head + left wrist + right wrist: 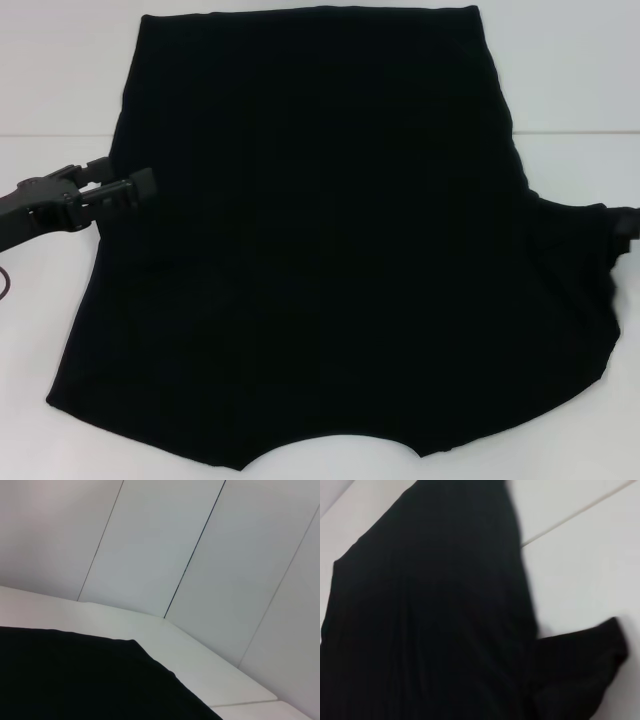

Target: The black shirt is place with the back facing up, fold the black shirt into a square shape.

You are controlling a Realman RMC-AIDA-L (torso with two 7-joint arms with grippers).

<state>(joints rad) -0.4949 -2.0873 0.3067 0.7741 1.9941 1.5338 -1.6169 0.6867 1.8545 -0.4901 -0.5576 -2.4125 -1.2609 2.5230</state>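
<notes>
Black fabric filled most of my head view: the black shirt (pixel 320 250) lay spread flat on the white table (pixel 50 70), reaching from the upper centre of the frame down to the bottom edge. Its straight hem ran along the top of the frame, and the curved neckline sat at the bottom centre. A sleeve stuck out at the right edge of the frame, slightly bunched, while the left side ran in a plain slanted edge with no sleeve showing.

From there I looked to the left gripper (pixel 143 185), which sat at the middle left of the frame, right at the shirt's left edge. Its arm came in from the left border, roughly parallel to the table, and pointed toward the centre. The two fingers (pixel 137 182) stood a little apart, with their tips at the cloth's edge as seen in the frame; I could not tell how high they were or whether they touched it, and nothing was pinched between them.

My left wrist view showed the shirt (pixel 75 680) as a dark sheet on the table, with pale wall panels (pixel 165 545) behind. My right wrist view showed the shirt's body (pixel 430 615) and its sleeve (pixel 585 670) on the white surface.

A small dark part (pixel 625 220) showed at the right edge of the head view, at the sleeve's outer end. I took it for the right arm, but I could not make out its fingers.
</notes>
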